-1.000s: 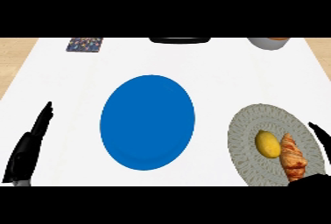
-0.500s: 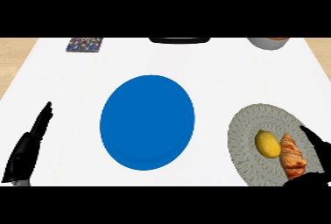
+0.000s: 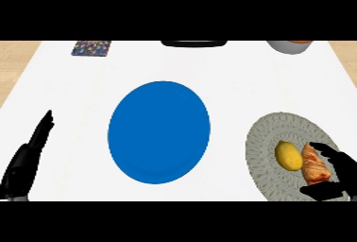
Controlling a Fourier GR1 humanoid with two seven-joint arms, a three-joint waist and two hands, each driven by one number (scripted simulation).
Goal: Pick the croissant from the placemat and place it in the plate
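Observation:
A golden-brown croissant (image 3: 314, 163) lies on the round grey placemat (image 3: 268, 142) at the right, beside a yellow lemon (image 3: 289, 155). My right hand (image 3: 337, 176) comes in from the lower right corner. Its fingers curl over the croissant's far end and right side, and its thumb sits at the near end. The croissant still rests on the mat. The blue plate (image 3: 159, 131) stands in the middle of the white counter, with nothing on it. My left hand (image 3: 28, 158) rests open at the left edge, fingers pointing up.
Along the counter's far edge are a patterned card (image 3: 91, 47), a black dish (image 3: 194, 43) and a grey bowl (image 3: 289, 46). White counter shows between the plate and the placemat.
My right hand has come further in over the placemat's lower right, and its fingers now wrap round the croissant. The croissant and lemon have not moved; my left hand has shifted slightly left.

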